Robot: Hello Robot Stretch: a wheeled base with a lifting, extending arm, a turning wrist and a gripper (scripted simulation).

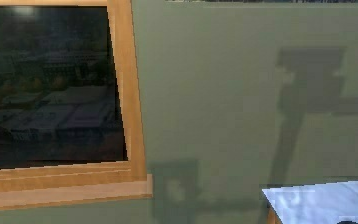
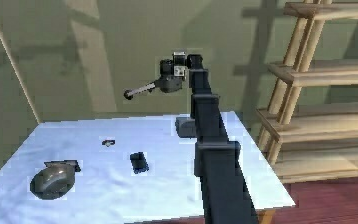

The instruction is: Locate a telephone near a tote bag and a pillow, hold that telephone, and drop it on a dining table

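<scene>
A small dark flat slab, shaped like a telephone [image 2: 139, 161], lies on the pale table [image 2: 77, 205] in the arm side view, left of the arm. The gripper [image 2: 133, 94] hangs well above the tabletop at the end of the dark arm [image 2: 212, 140], higher up the picture than the slab. Bare green wall is all that shows behind its fingers [image 2: 143, 91], so it holds nothing.
On the same table sit a grey bowl [image 2: 53, 180] at the near left, a tiny dark item [image 2: 109, 142] and a dark object [image 2: 186, 126] by the arm. Wooden shelves [image 2: 317, 90] stand at the right. The forward view has a wood-framed window [image 1: 132, 100], green wall and a table corner [image 1: 322, 200].
</scene>
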